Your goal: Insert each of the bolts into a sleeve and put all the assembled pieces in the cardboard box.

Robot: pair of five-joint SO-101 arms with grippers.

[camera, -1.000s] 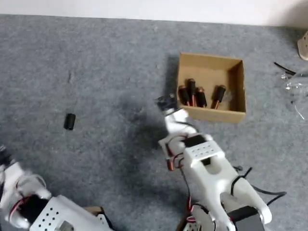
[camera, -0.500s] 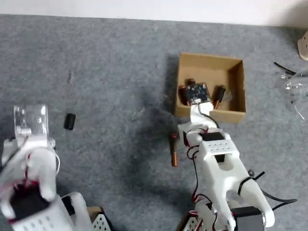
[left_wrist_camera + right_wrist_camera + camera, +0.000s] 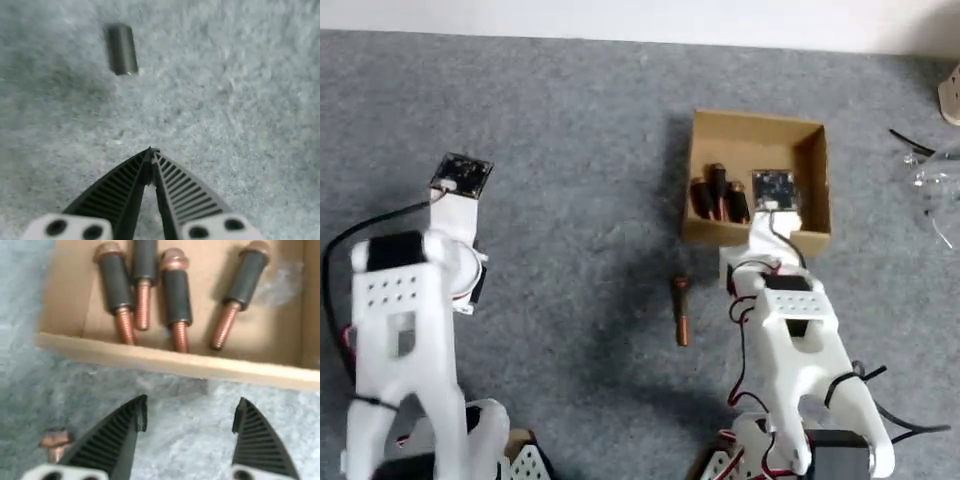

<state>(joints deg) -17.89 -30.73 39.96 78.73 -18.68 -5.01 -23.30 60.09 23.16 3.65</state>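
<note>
A short black sleeve (image 3: 121, 49) lies on the grey carpet a little ahead of my left gripper (image 3: 151, 155), which is shut and holds nothing. In the high view the left arm (image 3: 395, 290) stands over that spot. My right gripper (image 3: 191, 410) is open and empty, just short of the near wall of the cardboard box (image 3: 165, 362). Several bolts with sleeves on them (image 3: 176, 290) lie side by side in the cardboard box (image 3: 810, 150). A loose copper bolt (image 3: 680, 310) lies on the carpet left of the right arm; the loose bolt's head (image 3: 55, 440) shows beside the right fingers.
Cables and a clear plastic piece (image 3: 930, 165) lie at the right edge of the carpet, with a beige object (image 3: 950, 95) beyond them. Open carpet stretches between the two arms and left of the box.
The left arm has swung up from the near left corner to stand over the sleeve. The right arm has shifted right toward the box, uncovering the loose bolt.
</note>
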